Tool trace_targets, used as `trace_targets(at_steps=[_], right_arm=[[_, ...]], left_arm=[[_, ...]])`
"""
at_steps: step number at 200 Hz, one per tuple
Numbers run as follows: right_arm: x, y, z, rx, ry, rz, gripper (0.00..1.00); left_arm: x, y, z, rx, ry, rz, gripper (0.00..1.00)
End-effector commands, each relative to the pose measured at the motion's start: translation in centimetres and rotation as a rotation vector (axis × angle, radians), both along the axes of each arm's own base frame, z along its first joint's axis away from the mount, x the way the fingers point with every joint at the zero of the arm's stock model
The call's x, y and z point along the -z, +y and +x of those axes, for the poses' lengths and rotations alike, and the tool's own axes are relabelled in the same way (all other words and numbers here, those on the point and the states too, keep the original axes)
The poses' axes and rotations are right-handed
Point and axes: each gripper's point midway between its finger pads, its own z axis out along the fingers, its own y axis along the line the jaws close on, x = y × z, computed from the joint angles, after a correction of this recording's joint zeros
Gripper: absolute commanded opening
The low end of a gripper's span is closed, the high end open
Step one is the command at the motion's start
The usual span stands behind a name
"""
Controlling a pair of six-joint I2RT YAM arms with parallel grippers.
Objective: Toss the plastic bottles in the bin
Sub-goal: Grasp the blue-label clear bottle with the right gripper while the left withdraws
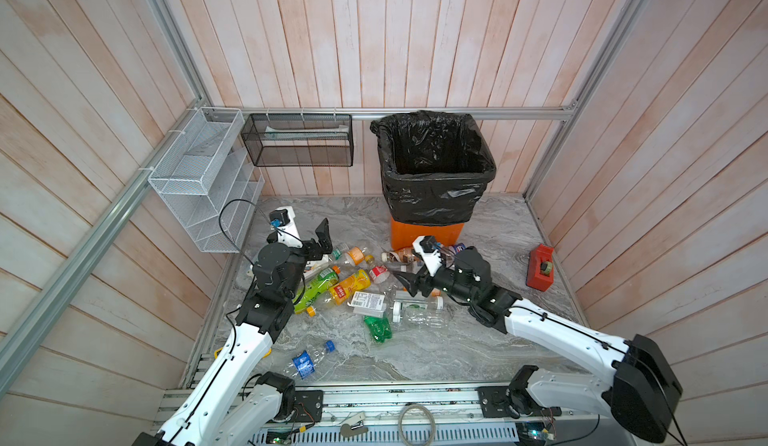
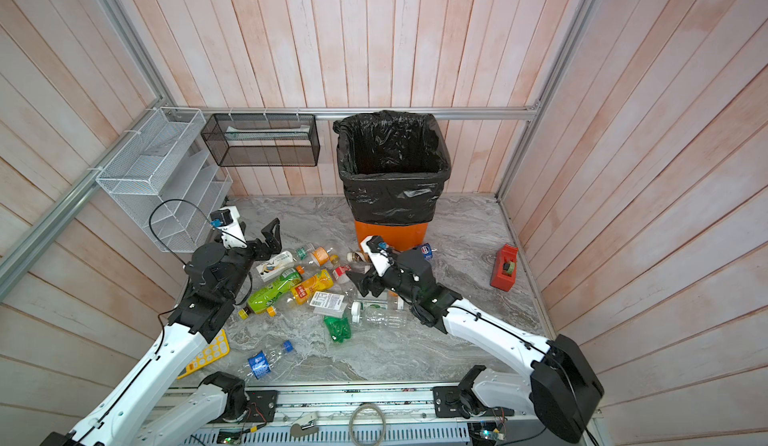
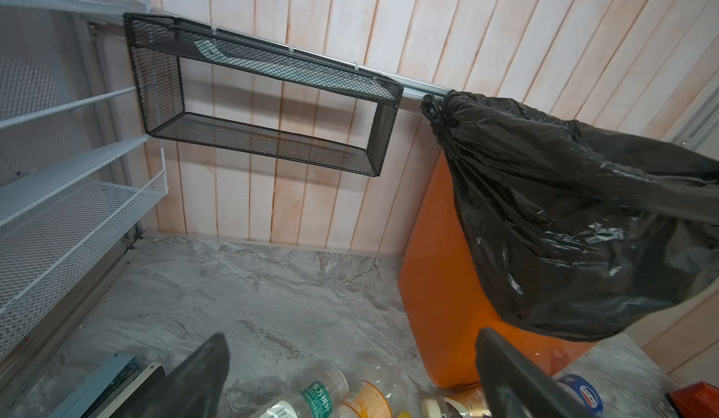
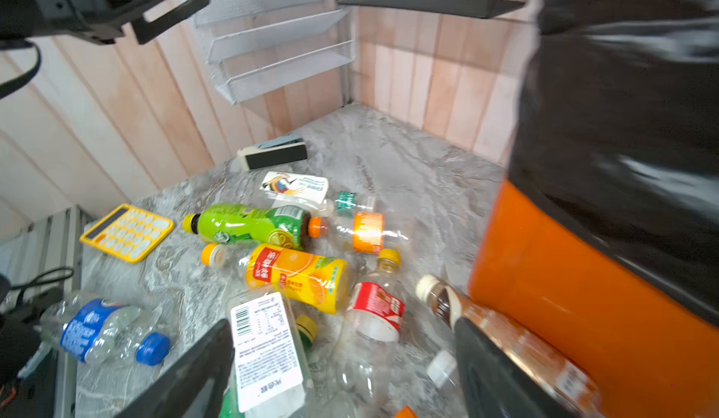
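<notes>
Bin point(image 4: 576, 299) blurred, cropped at edge

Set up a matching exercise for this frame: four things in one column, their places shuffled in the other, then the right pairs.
1. tape dispenser
2. calculator
3. black mesh basket
4. bin

A. hung high at the back
B. far right, on its own
C. standing upright at the back, lined with a black bag
D. front left corner

Pairs: 1-B, 2-D, 3-A, 4-C
</notes>
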Motion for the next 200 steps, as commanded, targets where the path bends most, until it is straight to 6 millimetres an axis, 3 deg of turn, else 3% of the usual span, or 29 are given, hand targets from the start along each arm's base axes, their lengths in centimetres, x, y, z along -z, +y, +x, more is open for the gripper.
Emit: trace_targets(at_steps=[1, 39, 82, 130, 144, 149, 200], right_arm=[[-0.6, 4.3, -2.0, -0.135, -0.105, -0.053, 0.87], [3.0, 10.9, -6.5, -0.359, -0.117, -0.171, 0.86], [7.5, 15.7, -11.2, -0.564, -0.186, -0.338, 0.86], [11.5, 18.5, -14.7, -0.738, -0.227, -0.435, 0.86], [13.5, 18.6, -15.6, -0.78, -0.225, -0.476, 0.86], [12.8, 19.5, -15.7, -0.785, -0.246, -0.464, 0.86], [16.4, 21.6, -17.5, -0.857, -0.286, -0.553, 0.84]], left_arm=[[3.1, 2.4, -1.1, -0.092, 0.083, -0.038, 1.0], [6.7, 6.2, -2.8, -0.218, 0.161, -0.112, 1.0], [9.7, 10.1, -4.5, -0.363, 0.231, -0.228, 1.0], [10.3, 10.7, -4.9, -0.394, 0.243, -0.289, 1.0], [10.6, 10.7, -4.8, -0.396, 0.254, -0.3, 1.0], [10.7, 10.7, -4.7, -0.395, 0.256, -0.304, 1.0], [11.1, 10.1, -4.0, -0.361, 0.279, -0.318, 1.0]])
